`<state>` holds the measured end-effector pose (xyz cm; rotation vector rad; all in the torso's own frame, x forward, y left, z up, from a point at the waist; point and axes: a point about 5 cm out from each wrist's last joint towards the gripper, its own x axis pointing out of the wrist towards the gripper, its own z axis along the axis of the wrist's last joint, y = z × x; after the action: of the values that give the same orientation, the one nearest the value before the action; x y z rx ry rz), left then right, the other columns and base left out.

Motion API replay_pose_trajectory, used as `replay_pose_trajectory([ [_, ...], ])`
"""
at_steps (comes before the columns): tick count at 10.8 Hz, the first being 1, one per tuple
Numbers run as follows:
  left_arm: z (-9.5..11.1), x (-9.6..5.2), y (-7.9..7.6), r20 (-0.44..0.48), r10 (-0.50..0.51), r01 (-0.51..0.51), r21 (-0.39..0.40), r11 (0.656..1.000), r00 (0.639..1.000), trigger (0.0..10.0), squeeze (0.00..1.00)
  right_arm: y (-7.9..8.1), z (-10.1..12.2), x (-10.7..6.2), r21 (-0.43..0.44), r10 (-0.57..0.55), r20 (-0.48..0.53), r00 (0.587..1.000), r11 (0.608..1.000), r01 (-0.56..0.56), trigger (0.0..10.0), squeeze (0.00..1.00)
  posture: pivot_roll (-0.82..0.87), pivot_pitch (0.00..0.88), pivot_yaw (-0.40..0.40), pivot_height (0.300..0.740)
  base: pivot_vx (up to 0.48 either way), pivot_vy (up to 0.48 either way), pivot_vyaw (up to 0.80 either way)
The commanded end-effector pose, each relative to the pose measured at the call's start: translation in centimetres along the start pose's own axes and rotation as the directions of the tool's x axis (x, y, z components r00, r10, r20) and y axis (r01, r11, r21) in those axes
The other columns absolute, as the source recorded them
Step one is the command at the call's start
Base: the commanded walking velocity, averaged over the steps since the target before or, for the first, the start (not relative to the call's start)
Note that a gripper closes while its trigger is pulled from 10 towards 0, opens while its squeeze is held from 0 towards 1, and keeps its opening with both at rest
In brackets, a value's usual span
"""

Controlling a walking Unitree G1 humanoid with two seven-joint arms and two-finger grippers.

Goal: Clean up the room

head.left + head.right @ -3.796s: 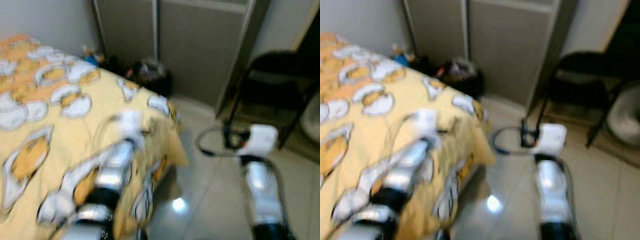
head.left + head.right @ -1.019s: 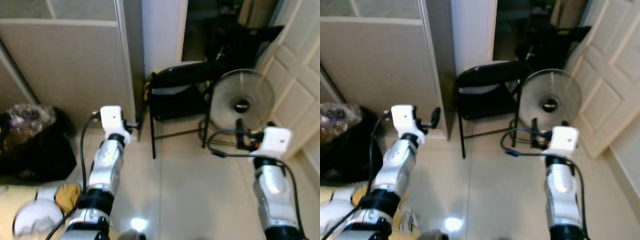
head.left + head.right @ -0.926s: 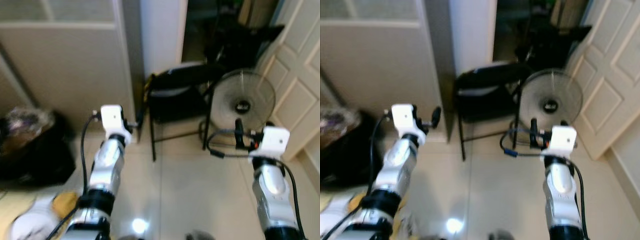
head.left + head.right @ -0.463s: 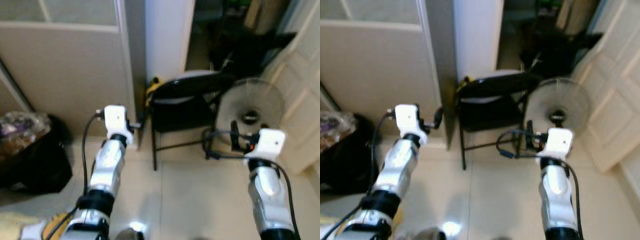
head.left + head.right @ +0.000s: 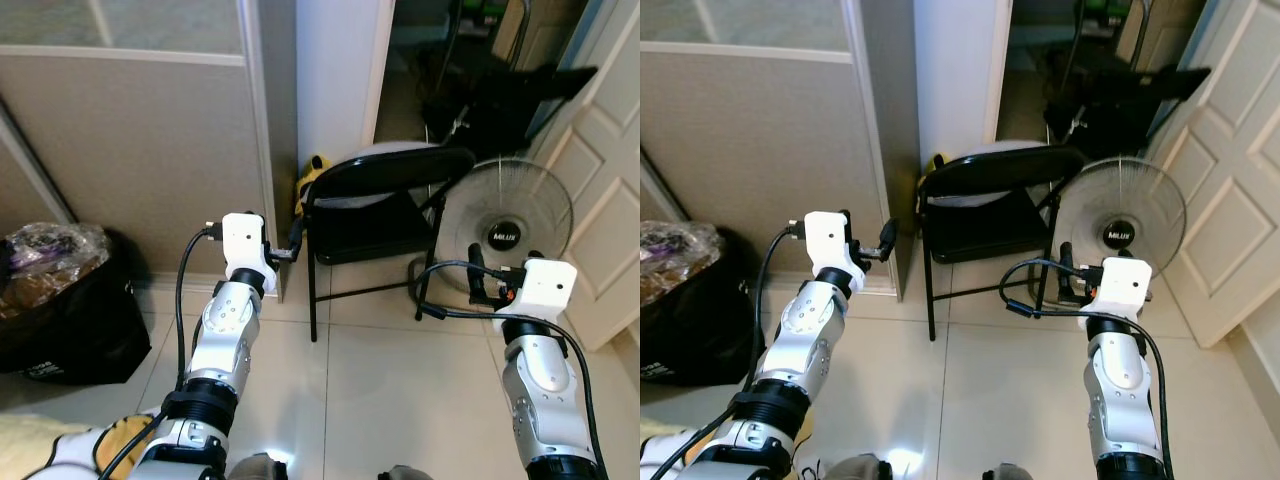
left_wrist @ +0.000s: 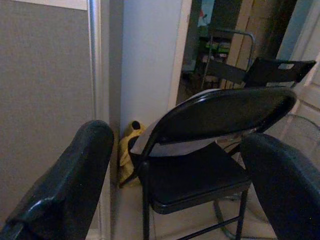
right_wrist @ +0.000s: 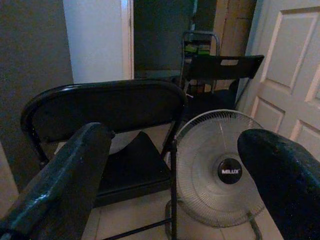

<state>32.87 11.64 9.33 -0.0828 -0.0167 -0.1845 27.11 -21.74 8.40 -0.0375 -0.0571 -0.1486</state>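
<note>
A black folding chair (image 5: pixel 375 205) stands on the tiled floor beside a white wall end, with a pale item on its seat. A yellow soft thing (image 6: pixel 127 145) lies on the floor behind it, against the wall. A white standing fan (image 5: pixel 505 215) is to the chair's right. My left gripper (image 5: pixel 292 240) is held up short of the chair's left edge, open and empty. My right gripper (image 5: pixel 478 282) hangs in front of the fan's base, also open and empty. In both wrist views the black fingers (image 7: pixel 65 180) stand wide apart.
A black rubbish bag (image 5: pixel 60 310) topped with clear plastic sits at the left by the grey sliding panel (image 5: pixel 130 150). The yellow bedcover corner (image 5: pixel 60 450) shows at bottom left. A white door (image 5: pixel 610 190) is at right. Another black chair (image 7: pixel 225 65) stands in the dark doorway.
The camera swung from the bed to the doorway, chair and fan, and the view has sharpened over the last second. Both arms keep the same raised pose, fingers apart.
</note>
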Motion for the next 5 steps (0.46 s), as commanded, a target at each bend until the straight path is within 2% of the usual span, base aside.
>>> replay_pose_trajectory([
  [1, -0.23, 0.07, -0.07, -0.018, -0.006, 0.006, 0.001, 1.0, 1.0, 10.0, 0.0, 0.11, 0.32, 0.34, 0.01, 0.004, 0.005, 1.0, 1.0, -0.004, 10.0, 0.0, -0.03, 0.0, 0.007, 0.7, 0.0, 0.0, 0.0],
  [5, -0.31, 0.22, -0.13, -0.026, -0.011, 0.011, -0.002, 1.0, 1.0, 10.0, 0.0, 0.23, 0.22, 0.65, 0.008, 0.003, -0.008, 1.0, 1.0, -0.003, 10.0, 0.0, -0.03, 0.0, 0.007, 0.7, 0.0, 0.0, 0.0],
])
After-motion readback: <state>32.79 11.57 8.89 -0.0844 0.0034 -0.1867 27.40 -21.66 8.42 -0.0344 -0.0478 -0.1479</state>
